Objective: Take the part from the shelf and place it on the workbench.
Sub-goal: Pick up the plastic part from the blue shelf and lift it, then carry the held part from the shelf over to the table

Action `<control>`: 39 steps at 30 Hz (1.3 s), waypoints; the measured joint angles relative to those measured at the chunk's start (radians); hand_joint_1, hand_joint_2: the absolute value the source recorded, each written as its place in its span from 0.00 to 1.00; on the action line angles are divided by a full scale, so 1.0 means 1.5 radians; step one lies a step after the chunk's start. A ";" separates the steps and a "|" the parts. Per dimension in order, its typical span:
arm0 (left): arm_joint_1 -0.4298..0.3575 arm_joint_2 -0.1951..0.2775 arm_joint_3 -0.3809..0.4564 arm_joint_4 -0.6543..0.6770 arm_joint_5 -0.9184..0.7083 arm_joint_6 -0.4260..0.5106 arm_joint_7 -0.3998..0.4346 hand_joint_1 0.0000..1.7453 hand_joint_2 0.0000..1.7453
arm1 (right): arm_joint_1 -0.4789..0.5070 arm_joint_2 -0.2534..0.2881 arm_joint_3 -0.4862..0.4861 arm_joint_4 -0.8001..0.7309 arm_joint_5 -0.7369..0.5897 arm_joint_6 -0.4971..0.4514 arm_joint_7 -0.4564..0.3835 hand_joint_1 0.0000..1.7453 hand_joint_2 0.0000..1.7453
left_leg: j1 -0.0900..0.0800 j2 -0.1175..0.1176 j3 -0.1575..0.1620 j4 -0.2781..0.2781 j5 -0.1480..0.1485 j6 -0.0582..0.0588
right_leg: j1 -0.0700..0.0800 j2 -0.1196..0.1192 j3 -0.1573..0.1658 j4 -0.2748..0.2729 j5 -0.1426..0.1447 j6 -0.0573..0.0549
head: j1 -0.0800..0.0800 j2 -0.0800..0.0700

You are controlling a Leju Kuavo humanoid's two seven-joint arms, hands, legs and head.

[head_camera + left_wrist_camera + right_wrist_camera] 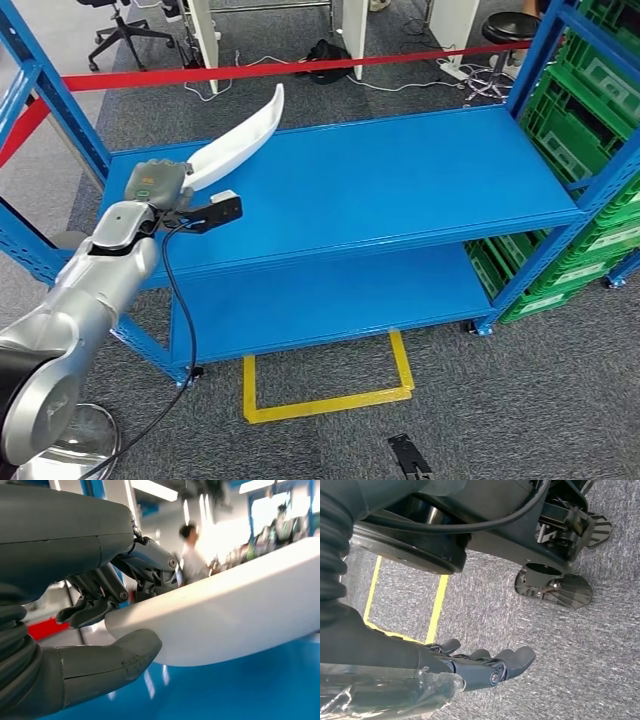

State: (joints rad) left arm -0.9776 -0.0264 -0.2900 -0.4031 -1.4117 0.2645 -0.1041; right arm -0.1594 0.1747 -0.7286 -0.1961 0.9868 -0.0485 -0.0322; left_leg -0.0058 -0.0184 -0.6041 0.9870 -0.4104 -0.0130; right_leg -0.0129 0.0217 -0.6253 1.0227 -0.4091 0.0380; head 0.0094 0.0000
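One white part [240, 139] (long, curved) angles up-right from left hand [157, 184].

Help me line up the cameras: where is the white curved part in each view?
Head view: white part upper left, held by the left hand over the blue shelf.
Left wrist view: white part across the middle, fingers around its end.
Right wrist view: not in it.
Shared landmark: the blue shelf.

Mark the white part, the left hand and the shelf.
white part [240, 138], head view, middle of its curved body
left hand [157, 184], head view, back of the hand
shelf [392, 170], head view, bare upper blue deck
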 joint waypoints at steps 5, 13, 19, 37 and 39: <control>0.005 -0.012 -0.052 -0.103 0.027 -0.022 -0.009 1.00 1.00 | 0.003 0.000 -0.007 0.000 -0.006 -0.002 -0.007 0.00 1.00 | 0.000 0.000 -0.001 0.000 0.000 0.000 | 0.000 -0.001 0.000 0.000 0.000 0.000 | 0.000 0.000; 0.043 -0.009 -0.166 -0.291 0.078 -0.050 0.002 1.00 1.00 | 0.006 0.000 -0.015 0.000 -0.010 -0.005 -0.012 0.00 1.00 | 0.000 0.000 -0.001 0.000 0.000 0.000 | 0.000 -0.001 0.000 -0.001 0.000 0.000 | 0.000 0.000; 0.052 0.001 -0.218 -0.367 0.089 -0.055 0.014 1.00 1.00 | 0.010 0.000 -0.020 0.000 -0.011 -0.007 -0.012 0.00 1.00 | 0.000 0.000 -0.001 0.000 0.000 0.000 | 0.000 -0.001 0.000 -0.001 0.000 0.000 | 0.000 0.000; 0.067 0.019 -0.286 -0.480 0.117 -0.063 0.038 1.00 1.00 | 0.013 0.000 -0.026 0.000 -0.011 -0.009 -0.017 0.00 1.00 | 0.000 0.000 -0.001 0.000 0.000 0.000 | 0.000 -0.001 0.000 -0.001 0.000 0.000 | 0.000 0.000; 0.067 0.019 -0.287 -0.480 0.118 -0.059 0.041 1.00 1.00 | 0.013 0.000 -0.026 0.000 -0.011 -0.009 -0.017 0.00 1.00 | 0.000 0.000 -0.001 0.000 0.000 0.000 | 0.000 -0.001 0.000 -0.001 0.000 0.000 | 0.000 0.000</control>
State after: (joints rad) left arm -0.8768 0.0017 -0.7207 -1.1234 -1.2349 0.1767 -0.0422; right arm -0.1396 0.1747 -0.7683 -0.1961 0.9704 -0.0626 -0.0584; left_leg -0.0059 -0.0189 -0.6058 0.9870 -0.4107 -0.0123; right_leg -0.0131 0.0202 -0.6250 1.0214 -0.4092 0.0381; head 0.0097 0.0000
